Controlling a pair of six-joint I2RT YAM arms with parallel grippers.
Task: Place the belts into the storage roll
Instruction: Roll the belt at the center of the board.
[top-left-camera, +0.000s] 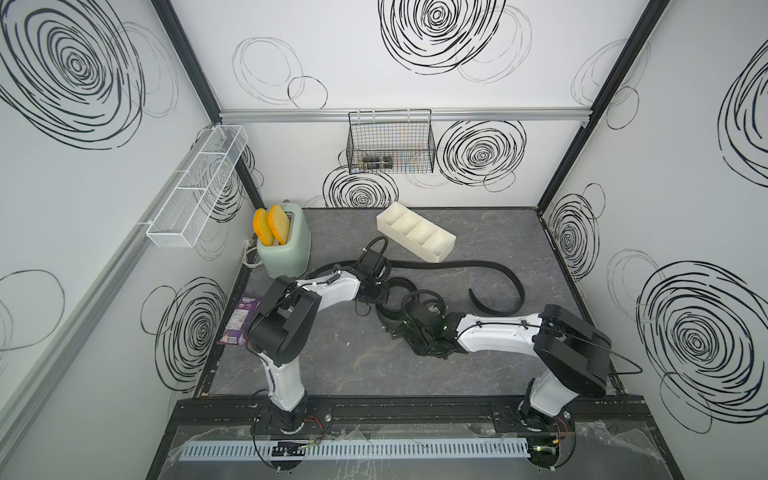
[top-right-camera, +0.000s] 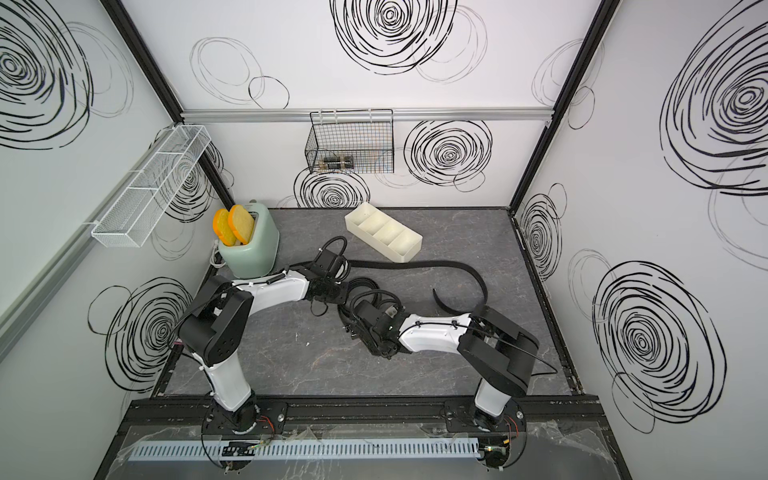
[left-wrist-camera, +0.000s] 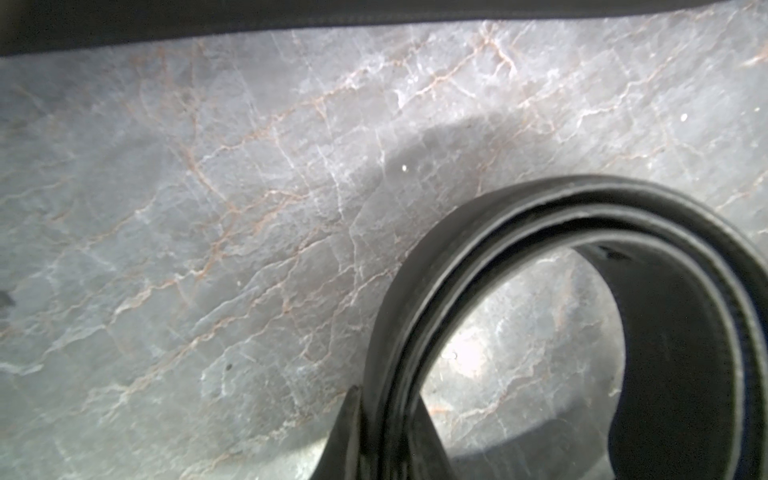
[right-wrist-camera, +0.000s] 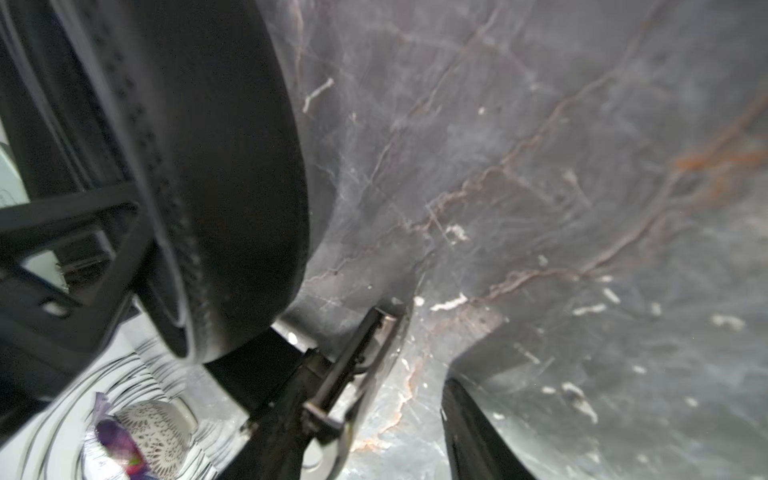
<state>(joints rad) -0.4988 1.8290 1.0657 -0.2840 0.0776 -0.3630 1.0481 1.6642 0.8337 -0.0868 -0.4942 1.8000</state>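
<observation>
One belt lies uncoiled on the marble floor, running from under my left arm and curling at the right. The other belt is a loose black coil at mid-floor between both arms. My left gripper is shut on the coil's layers. My right gripper is low at the coil's near side, open. The metal buckle lies against one finger, with bare floor up to the other finger. The storage roll stands empty at the back.
A green toaster with two bread slices stands at the back left. A purple packet lies at the left floor edge. A white mesh shelf and a black wire basket hang on the walls.
</observation>
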